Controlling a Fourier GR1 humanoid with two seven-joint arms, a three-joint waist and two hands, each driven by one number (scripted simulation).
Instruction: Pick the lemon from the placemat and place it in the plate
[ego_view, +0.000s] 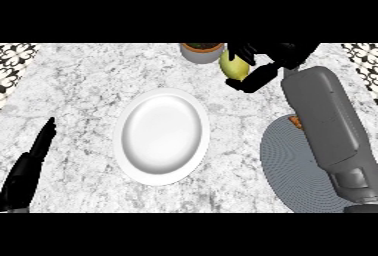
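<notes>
A yellow-green lemon (233, 67) is held up near the counter's far edge, with my right hand (264, 62) curled round it from the right and partly hiding it. The hand and lemon are to the upper right of the white plate (162, 136), which lies in the counter's middle with nothing on it. The grey round placemat (291, 165) lies at the right, largely covered by my right forearm (325, 115). My left hand (28, 167) rests at the lower left edge with straight fingers, holding nothing.
A grey pot with a brown rim (201, 51) stands at the far edge, just left of the lemon. A small orange thing (295, 121) peeks out on the placemat beside my forearm. Patterned floor tiles (15, 62) show in both upper corners.
</notes>
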